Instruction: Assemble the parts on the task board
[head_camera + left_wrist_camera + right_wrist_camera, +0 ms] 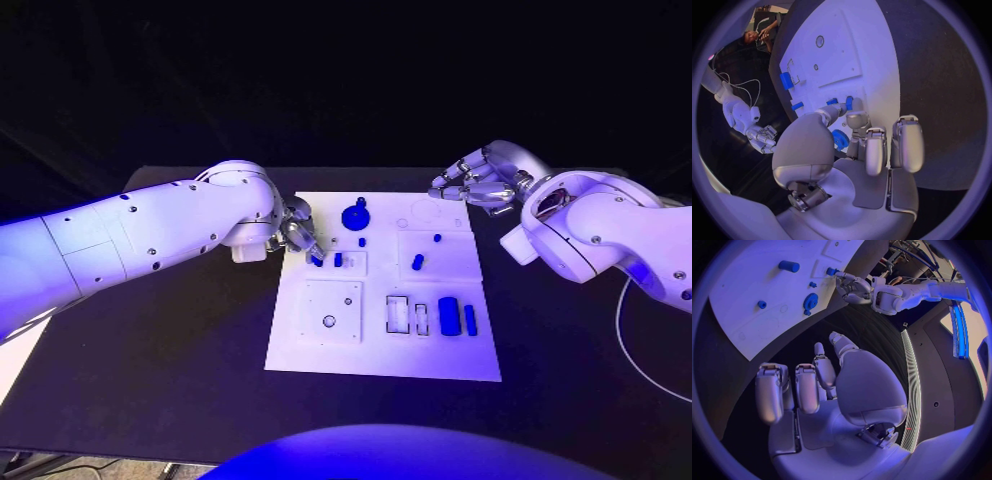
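Blue parts (449, 317) lie on the task board (382, 360); left hand (299, 232) hovers at its edge, apparently holding a small part; right hand (476, 177) curled, holding nothing.

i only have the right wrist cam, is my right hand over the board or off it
Observer: The head view puts the right hand at the board's far right corner, holding nothing.
Operator: whats on the near half, cant see it
Observer: Two long parts lie side by side near the right edge, beside white slots.
Operator: left hand got anything
Observer: The left wrist view shows a small blue part between the left hand's thumb and finger. The thumb is also near another small part; I cannot tell whether it touches that one.
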You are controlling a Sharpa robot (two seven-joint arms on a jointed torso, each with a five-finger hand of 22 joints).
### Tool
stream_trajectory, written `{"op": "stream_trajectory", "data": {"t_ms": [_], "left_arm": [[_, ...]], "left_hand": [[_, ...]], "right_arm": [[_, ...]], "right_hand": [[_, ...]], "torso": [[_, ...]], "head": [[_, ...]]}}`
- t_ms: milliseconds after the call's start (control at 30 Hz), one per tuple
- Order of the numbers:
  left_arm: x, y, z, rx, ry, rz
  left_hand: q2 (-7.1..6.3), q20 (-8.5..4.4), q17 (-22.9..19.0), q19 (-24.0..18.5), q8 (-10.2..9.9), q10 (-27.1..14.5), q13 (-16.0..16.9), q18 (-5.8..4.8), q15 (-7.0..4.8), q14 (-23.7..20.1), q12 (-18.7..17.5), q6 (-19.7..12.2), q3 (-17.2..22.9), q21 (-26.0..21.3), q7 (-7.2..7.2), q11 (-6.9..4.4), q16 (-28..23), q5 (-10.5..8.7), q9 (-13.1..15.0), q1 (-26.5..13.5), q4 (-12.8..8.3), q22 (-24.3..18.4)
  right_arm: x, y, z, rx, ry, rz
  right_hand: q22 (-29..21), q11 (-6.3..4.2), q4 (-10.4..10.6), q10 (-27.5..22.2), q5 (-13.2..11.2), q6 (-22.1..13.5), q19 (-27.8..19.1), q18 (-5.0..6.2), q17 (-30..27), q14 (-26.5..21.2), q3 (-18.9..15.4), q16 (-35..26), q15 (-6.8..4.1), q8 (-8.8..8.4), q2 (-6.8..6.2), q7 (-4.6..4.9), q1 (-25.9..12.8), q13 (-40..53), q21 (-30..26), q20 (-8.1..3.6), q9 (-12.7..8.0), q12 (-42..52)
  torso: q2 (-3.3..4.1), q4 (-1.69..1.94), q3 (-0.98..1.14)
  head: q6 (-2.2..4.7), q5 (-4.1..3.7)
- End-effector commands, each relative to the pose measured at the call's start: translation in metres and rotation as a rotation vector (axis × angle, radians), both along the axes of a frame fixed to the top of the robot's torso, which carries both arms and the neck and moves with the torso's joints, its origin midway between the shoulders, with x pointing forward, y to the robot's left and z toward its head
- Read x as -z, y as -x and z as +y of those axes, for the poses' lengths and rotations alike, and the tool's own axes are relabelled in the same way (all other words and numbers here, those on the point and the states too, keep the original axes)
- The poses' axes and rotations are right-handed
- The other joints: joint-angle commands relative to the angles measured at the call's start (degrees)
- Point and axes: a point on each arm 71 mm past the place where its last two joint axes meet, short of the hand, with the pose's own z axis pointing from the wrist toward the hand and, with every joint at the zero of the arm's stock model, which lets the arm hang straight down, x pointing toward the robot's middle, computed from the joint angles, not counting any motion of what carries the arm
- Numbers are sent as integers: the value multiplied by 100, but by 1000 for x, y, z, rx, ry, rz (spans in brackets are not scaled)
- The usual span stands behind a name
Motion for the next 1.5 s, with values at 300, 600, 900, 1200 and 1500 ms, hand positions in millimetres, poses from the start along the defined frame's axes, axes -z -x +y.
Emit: {"op": "stream_trajectory", "data": {"t_ms": [300,600,900,1200,1500], "left_arm": [[14,6,0,-11,-49,92],[14,5,1,-30,-66,92],[12,3,6,-73,-65,48],[2,2,11,-126,26,-42],[-12,1,13,-193,243,-114]], "left_hand": [[226,-48,1510,260,-102,54,85,-63,-52,591,60,140,279,-4,-51,3,17,-243,-113,-230,-417,1021],[176,-56,1510,269,-155,61,136,-68,-63,591,89,222,-217,4,-75,-12,17,-263,-217,-431,-219,1040],[-41,-70,1510,284,-208,77,202,-74,-73,591,123,347,-1353,15,-84,-19,17,-311,-355,-716,208,1066],[13,-94,1510,330,-194,141,320,-94,-99,591,204,424,-2266,93,-120,-47,17,-1524,-455,-590,673,1128],[63,-74,1510,203,-170,-67,-74,-16,-70,591,-166,295,-2857,-265,-70,-4,17,-1586,-517,-429,1109,960]], "right_arm": [[0,1,1,-16,5,3],[0,1,1,-16,4,3],[0,1,1,-15,0,3],[0,1,0,-13,0,3],[1,1,-1,-16,2,6]], "right_hand": [[169,-8,15,-18,32,-45,-10,82,-2,313,-13,-33,48,39,8,7,58,17,-26,14,8,-9],[166,-8,18,-18,60,-49,-11,82,-1,314,-20,-34,48,43,4,7,63,18,-28,14,16,-11],[148,-7,20,-32,64,-51,-19,86,-27,309,-24,-48,48,44,1,9,61,-1,-37,14,17,-37],[148,-7,20,-32,64,-51,-19,86,-27,309,-24,-48,48,44,1,9,61,-1,-37,14,17,-37],[139,-6,23,-43,69,-56,-24,88,-43,306,-27,-56,49,43,-2,10,60,-14,-42,14,18,-55]], "torso": [[0,-4,2],[-2,4,-1],[-4,-1,-5],[-2,0,-6],[2,5,-3]], "head": [[-21,-21],[-23,-30],[-6,-43],[17,-71],[35,-82]]}}
